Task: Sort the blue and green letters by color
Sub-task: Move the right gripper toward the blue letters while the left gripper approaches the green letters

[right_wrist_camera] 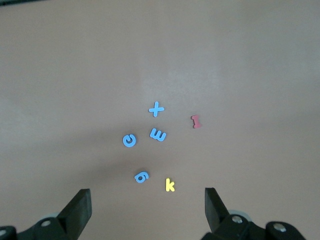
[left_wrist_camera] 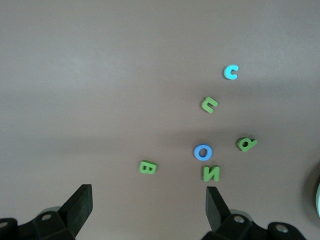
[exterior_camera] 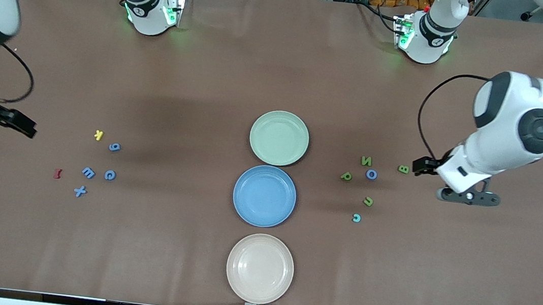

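A brown tabletop (exterior_camera: 210,63) carries everything. Three plates sit in a line down its middle: a green plate (exterior_camera: 279,137) farthest from the front camera, a blue plate (exterior_camera: 264,195) next to it, and a beige plate (exterior_camera: 260,268) nearest the camera.

The left gripper (left_wrist_camera: 148,210) hangs over the tabletop at the left arm's end, just beside a group of letters, its fingers (left_wrist_camera: 80,202) spread wide and holding nothing. The right gripper (right_wrist_camera: 147,212) hangs over the right arm's end of the tabletop, near the other group, its fingers (right_wrist_camera: 80,210) likewise wide apart and empty.

Toward the left arm's end lie six letters, none touching: a green B (exterior_camera: 403,169), a green N (exterior_camera: 366,160), a blue O (exterior_camera: 372,174) just beside the N, a green P (exterior_camera: 346,176), a green U (exterior_camera: 368,201), and a light blue C (exterior_camera: 356,217) nearest the camera.

Toward the right arm's end lie four blue pieces: a 6 (exterior_camera: 114,147), an E (exterior_camera: 88,172), a G (exterior_camera: 110,175) beside the E, and an X (exterior_camera: 80,191) nearest the camera. A yellow K (exterior_camera: 98,135) lies near the 6, and a dark red piece (exterior_camera: 58,173) lies beside the E, closer to the end of the tabletop.
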Motion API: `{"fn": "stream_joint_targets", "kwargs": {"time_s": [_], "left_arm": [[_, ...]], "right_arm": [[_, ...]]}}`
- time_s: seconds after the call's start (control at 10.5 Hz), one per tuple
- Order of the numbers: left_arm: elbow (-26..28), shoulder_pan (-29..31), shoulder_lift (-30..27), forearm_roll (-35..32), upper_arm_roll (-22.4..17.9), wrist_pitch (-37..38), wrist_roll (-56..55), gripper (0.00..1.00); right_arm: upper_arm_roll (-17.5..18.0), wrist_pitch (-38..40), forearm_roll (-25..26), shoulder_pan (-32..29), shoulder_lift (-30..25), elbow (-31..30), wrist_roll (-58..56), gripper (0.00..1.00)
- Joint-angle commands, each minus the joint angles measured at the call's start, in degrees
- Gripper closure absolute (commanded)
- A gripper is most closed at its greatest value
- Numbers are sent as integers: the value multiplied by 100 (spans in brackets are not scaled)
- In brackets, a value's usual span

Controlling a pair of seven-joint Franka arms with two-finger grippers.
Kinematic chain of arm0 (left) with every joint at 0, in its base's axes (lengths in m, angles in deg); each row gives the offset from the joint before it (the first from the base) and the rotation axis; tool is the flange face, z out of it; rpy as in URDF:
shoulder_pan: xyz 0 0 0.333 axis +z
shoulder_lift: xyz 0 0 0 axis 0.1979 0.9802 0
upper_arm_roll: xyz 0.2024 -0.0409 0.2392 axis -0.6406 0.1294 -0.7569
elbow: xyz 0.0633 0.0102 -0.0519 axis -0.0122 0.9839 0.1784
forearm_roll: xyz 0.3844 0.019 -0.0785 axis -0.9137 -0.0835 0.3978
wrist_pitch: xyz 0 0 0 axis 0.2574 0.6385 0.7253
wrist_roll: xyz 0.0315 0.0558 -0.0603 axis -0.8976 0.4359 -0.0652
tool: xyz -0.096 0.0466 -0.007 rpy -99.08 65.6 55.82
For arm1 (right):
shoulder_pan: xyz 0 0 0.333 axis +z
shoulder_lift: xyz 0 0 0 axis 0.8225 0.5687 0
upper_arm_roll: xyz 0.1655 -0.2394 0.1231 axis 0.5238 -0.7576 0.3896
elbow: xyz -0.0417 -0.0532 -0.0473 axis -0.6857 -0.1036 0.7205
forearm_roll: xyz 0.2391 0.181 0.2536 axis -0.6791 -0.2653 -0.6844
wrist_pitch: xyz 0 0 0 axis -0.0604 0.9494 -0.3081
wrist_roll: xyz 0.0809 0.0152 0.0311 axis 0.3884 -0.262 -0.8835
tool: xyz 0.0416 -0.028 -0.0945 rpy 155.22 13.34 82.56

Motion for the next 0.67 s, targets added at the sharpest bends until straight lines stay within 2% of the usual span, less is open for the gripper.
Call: {"fn": "stream_joint_targets", "kwargs": {"time_s": [0.0,0.1,0.19,0.38,0.57], "left_arm": [[76,-514,436,33,-11,-462,-576,0],[76,-638,559,15,-2,-594,-429,0],[68,-770,665,6,50,-621,-131,0],[67,-920,788,6,208,-726,21,0],[102,-1043,1042,-20,436,-1269,108,0]], "right_arm": [[42,-1315,-93,-19,-17,-1262,48,0],[42,-1677,-451,-10,71,-1571,48,0],[42,-1915,-602,-10,167,-1800,48,0],[42,-2075,-612,-1,553,-1934,48,0],[51,-2477,-874,-1,870,-2134,48,0]]}}
